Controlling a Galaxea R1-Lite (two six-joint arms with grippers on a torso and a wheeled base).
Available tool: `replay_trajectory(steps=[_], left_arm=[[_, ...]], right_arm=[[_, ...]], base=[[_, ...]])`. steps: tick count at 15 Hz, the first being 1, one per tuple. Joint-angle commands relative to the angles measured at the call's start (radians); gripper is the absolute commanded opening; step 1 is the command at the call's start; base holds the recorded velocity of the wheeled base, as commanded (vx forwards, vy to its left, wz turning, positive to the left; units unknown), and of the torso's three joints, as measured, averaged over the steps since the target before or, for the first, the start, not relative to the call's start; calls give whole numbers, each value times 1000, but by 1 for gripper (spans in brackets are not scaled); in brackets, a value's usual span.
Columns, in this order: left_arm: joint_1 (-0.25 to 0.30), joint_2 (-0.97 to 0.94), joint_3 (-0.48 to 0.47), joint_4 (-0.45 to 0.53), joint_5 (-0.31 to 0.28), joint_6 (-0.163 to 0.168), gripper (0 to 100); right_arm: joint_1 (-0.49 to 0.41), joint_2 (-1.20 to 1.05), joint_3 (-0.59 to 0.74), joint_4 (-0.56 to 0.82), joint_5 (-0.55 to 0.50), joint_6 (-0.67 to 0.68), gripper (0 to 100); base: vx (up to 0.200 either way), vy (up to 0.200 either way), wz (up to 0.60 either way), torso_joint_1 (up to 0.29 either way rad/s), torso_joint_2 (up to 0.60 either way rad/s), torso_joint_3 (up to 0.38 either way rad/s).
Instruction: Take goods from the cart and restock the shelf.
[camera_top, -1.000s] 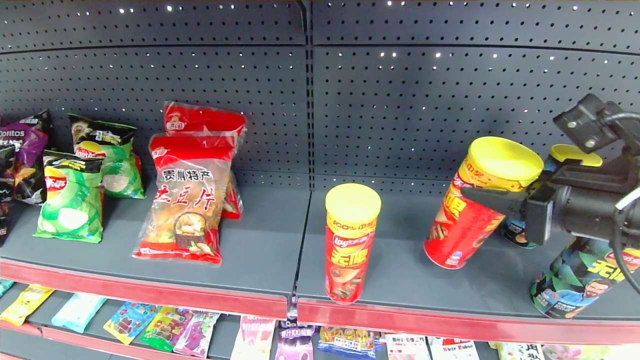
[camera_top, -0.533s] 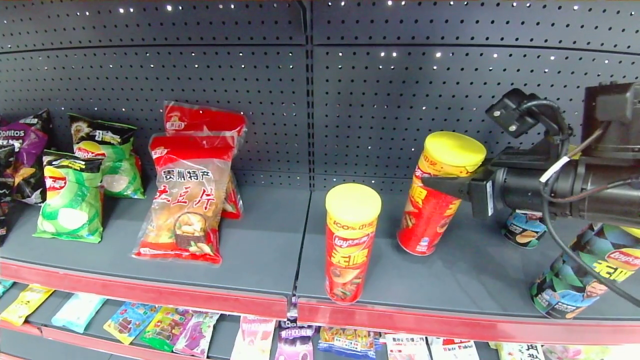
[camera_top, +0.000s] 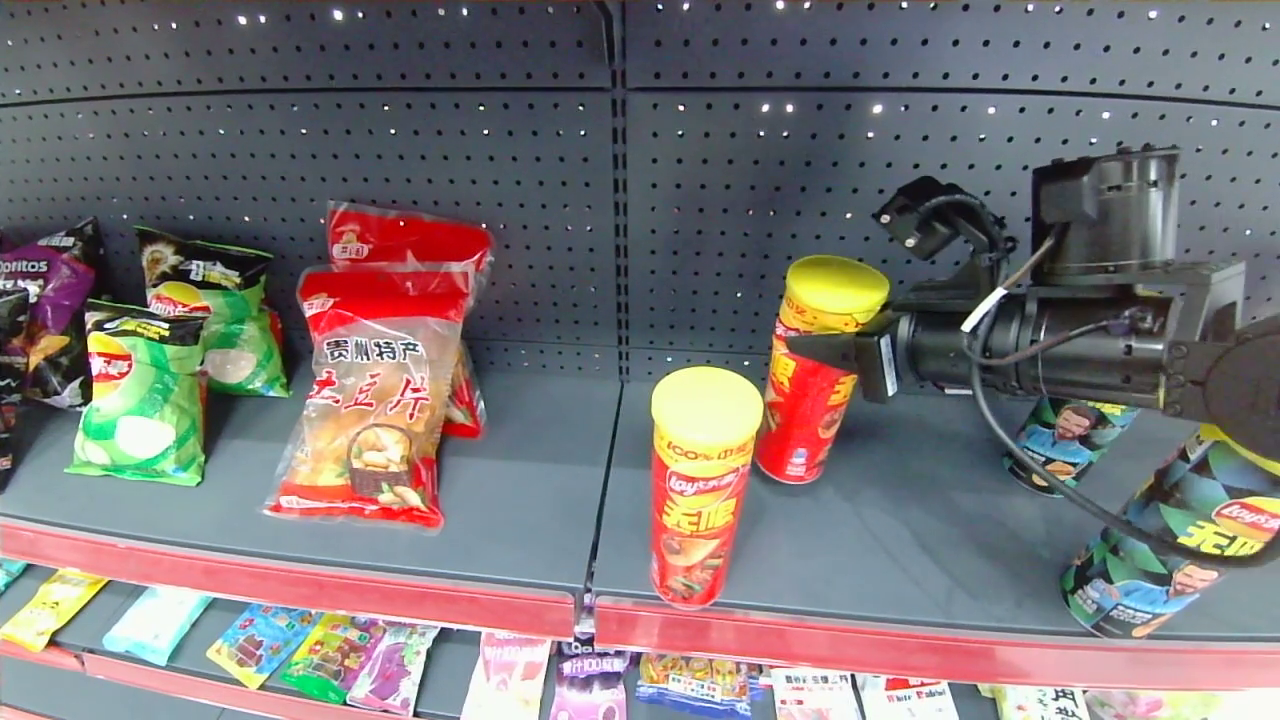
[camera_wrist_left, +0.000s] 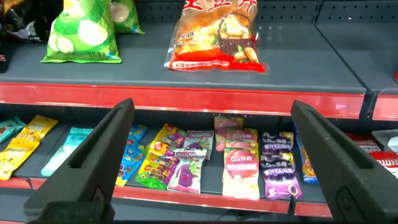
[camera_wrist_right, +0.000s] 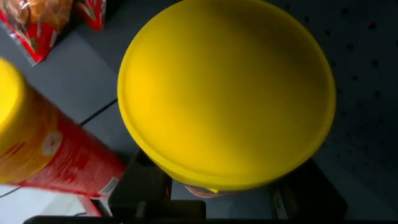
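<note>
My right jaws are clamped just under the lid of a red cylindrical chip can with a yellow plastic lid (camera_top: 812, 400). It hangs slightly tilted, low over the dark grey metal shelf (camera_top: 900, 540); I cannot tell whether its base touches. A matching upright red can (camera_top: 703, 490) stands just past my jaw tips, nearer the shelf's front edge. My left jaws gape wide, with small bright snack packets (camera_wrist_left: 236, 165) beyond them.

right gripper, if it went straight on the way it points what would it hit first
The right gripper, shut on the red can, points to the robot's left. The standing can looks nearer the shelf front, so it probably passes behind that and meets the red bags first; depth is unclear.
</note>
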Motion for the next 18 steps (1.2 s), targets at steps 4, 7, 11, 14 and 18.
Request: replay_trajectory(steps=[4, 7, 11, 14, 18], left_arm=[[0, -1, 0, 0, 0, 0, 100], [0, -1, 0, 0, 0, 0, 100], [0, 0, 0, 0, 0, 1, 100], [0, 0, 0, 0, 0, 0, 100], [0, -1, 0, 0, 0, 1, 100]], right_arm=[[16, 129, -110, -22, -1, 28, 0], [41, 156, -116, -51, -2, 30, 0], [57, 193, -173, -51, -2, 36, 0], [77, 199, -165, -51, -1, 36, 0], [82, 204, -148, -51, -1, 34, 0]], base=[[0, 0, 0, 0, 0, 0], [0, 0, 0, 0, 0, 0], [0, 0, 0, 0, 0, 0], [0, 0, 0, 0, 0, 0], [0, 0, 0, 0, 0, 0]])
